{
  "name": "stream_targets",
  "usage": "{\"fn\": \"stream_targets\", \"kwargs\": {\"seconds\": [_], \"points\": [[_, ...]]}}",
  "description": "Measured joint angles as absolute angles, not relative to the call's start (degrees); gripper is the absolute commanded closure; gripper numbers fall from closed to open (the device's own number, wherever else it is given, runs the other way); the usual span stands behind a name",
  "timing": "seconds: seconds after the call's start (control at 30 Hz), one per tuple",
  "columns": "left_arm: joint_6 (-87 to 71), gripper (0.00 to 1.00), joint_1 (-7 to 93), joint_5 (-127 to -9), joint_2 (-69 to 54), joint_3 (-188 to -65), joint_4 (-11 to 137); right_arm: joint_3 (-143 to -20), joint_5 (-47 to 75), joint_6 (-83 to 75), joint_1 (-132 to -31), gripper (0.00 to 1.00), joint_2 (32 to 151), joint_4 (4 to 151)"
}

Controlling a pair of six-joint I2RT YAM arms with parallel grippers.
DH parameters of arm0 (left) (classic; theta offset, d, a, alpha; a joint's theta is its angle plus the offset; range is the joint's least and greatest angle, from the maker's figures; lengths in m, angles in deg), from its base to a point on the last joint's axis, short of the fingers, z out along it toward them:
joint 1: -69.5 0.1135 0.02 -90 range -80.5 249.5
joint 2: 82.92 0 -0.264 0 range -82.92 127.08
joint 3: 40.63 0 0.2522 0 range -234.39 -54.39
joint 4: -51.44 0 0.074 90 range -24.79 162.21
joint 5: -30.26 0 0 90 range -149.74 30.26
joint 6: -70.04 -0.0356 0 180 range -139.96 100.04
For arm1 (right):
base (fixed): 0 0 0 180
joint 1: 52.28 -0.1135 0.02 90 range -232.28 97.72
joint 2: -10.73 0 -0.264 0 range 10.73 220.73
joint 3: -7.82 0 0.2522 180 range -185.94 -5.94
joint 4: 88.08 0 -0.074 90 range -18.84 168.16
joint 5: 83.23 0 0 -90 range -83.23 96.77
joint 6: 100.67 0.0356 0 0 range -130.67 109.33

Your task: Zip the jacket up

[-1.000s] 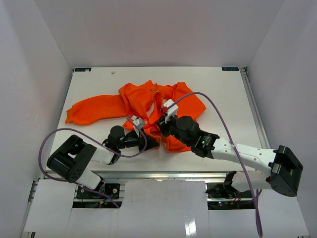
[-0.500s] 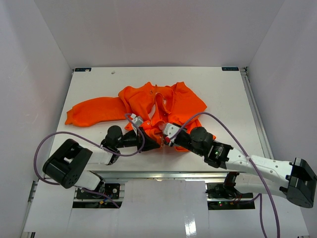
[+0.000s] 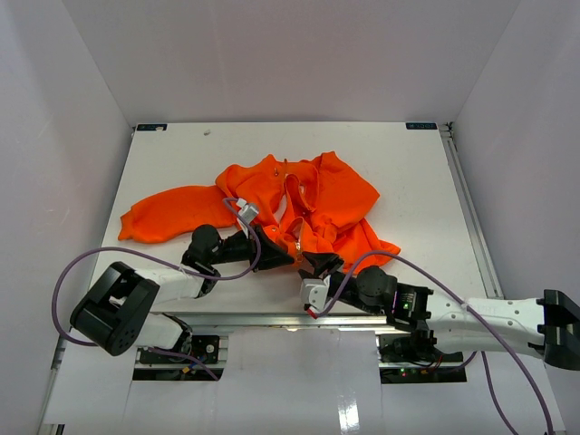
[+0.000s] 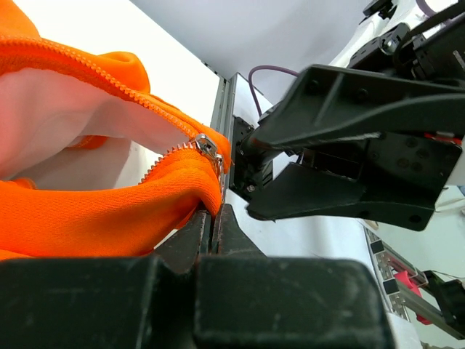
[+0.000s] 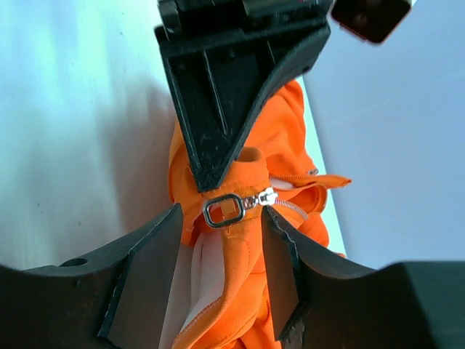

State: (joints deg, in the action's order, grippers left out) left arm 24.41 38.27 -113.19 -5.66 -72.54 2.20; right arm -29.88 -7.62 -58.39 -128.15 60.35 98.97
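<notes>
My left claw (image 4: 213, 231): fingers pressed together, clamped on the bottom front edge of the bright orange soft-fabric jacket (image 4: 102, 211), just beneath the zip.
My right claw (image 5: 219, 209): fingers apart, one on each side of that same orange edge; I cannot see them gripping it.
Claws to each other: nearly tip to tip, close to the near edge of the table.
Zip: the small silver metal slider (image 4: 207, 147) sits at the bottom end of the teeth. Its rectangular pull ring (image 5: 221, 211) lies between my right fingers. Above it the teeth are parted and pale lining shows.
Jacket: crumpled in the middle of the table, one long sleeve lying flat out to my left.
Surface: flat white table (image 3: 181, 149).
Room: plain pale walls (image 3: 290, 54) on three sides; purple cables (image 3: 91, 263) loop from both my arms.
</notes>
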Motion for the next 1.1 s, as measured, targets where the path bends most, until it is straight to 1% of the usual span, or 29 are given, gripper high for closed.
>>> {"fn": "stream_targets", "kwargs": {"seconds": [0.13, 0.37, 0.57, 0.6, 0.83, 0.9, 0.97, 1.0, 1.07, 1.1], "points": [[25.6, 1.0, 38.3, -113.2, -5.6, -72.6, 1.9, -29.8, -10.5, -61.1, -130.8, 0.5, 61.1, 99.5], [26.3, 1.0, 38.3, -113.2, -5.6, -72.6, 1.8, -29.6, -14.5, -65.4, -131.4, 0.53, 66.4, 102.0], [26.4, 1.0, 38.3, -113.2, -5.6, -72.6, 1.8, -29.6, -16.5, -68.1, -131.4, 0.6, 67.9, 105.1], [26.4, 1.0, 38.3, -113.2, -5.6, -72.6, 1.8, -29.6, -16.8, -68.4, -131.4, 0.61, 68.1, 105.7], [26.6, 1.0, 38.4, -113.1, -5.6, -72.6, 1.1, -29.1, -18.1, -70.0, -131.4, 0.81, 68.6, 109.0], [26.6, 1.0, 38.5, -113.1, -5.6, -72.6, 0.6, -28.7, -18.1, -70.1, -131.5, 0.84, 68.6, 109.6], [26.6, 1.0, 38.5, -113.1, -5.6, -72.6, 0.5, -28.6, -18.1, -70.1, -131.5, 0.86, 68.6, 109.9], [26.7, 1.0, 38.5, -113.1, -5.6, -72.6, 0.5, -28.5, -18.2, -70.1, -131.5, 0.84, 68.6, 110.0], [26.7, 1.0, 38.6, -113.1, -5.6, -72.6, 0.2, -28.5, -18.3, -70.1, -131.5, 0.81, 68.8, 110.3], [26.7, 1.0, 38.6, -113.1, -5.6, -72.6, 0.0, -28.5, -18.4, -70.0, -131.5, 0.78, 68.9, 110.5]]}}
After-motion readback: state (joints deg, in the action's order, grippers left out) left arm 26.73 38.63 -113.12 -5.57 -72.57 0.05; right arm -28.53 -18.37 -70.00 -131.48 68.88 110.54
